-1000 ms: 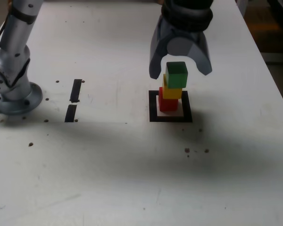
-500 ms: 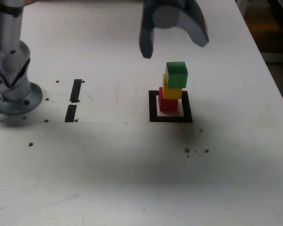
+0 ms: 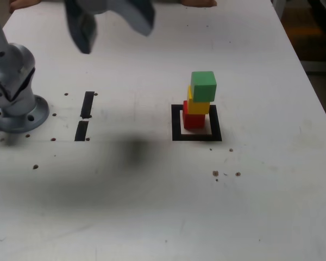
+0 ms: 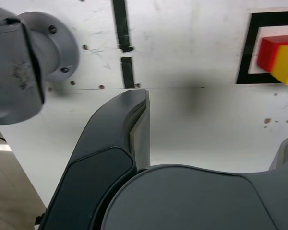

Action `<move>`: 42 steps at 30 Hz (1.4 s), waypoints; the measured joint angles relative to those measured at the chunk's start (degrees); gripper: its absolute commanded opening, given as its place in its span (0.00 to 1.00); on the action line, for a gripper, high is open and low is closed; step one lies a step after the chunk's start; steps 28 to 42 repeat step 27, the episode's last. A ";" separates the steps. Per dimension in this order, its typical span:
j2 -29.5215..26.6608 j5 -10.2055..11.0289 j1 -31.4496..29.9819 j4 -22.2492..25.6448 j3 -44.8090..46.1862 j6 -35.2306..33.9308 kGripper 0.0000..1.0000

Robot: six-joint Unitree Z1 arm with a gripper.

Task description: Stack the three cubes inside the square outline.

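The three cubes stand as a slightly crooked tower inside the square outline [image 3: 196, 137]: red cube [image 3: 193, 120] on the table, yellow cube [image 3: 199, 105] on it, green cube [image 3: 203, 86] on top. My gripper [image 3: 115, 38] hangs open and empty high over the far side of the table, well off to the exterior view's left of the tower, blurred by motion. In the wrist view the open gripper [image 4: 213, 115] holds nothing, and the red cube [image 4: 271, 51], yellow cube [image 4: 287, 65] and square outline [image 4: 245, 48] sit at the picture's edge.
The arm's grey base [image 3: 13, 106] stands at the exterior view's left. Two short black tape strips [image 3: 86, 111] lie between the base and the tower. Small dark specks [image 3: 226, 174] dot the white table [image 3: 152, 206]. Beyond the table's right edge the floor shows.
My open gripper has risen off the tower and swung toward the exterior view's left. The three stacked cubes have stayed in place.
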 measured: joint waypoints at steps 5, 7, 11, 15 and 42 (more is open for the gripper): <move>-4.88 -1.91 2.48 -3.96 10.37 1.00 1.00; -4.44 -2.61 3.06 -6.05 14.66 1.80 1.00; -4.32 -3.76 4.35 -9.79 21.65 3.24 1.00; -4.31 -5.17 5.40 -13.64 25.98 5.01 1.00; -3.14 -8.92 8.41 -19.45 34.17 11.23 1.00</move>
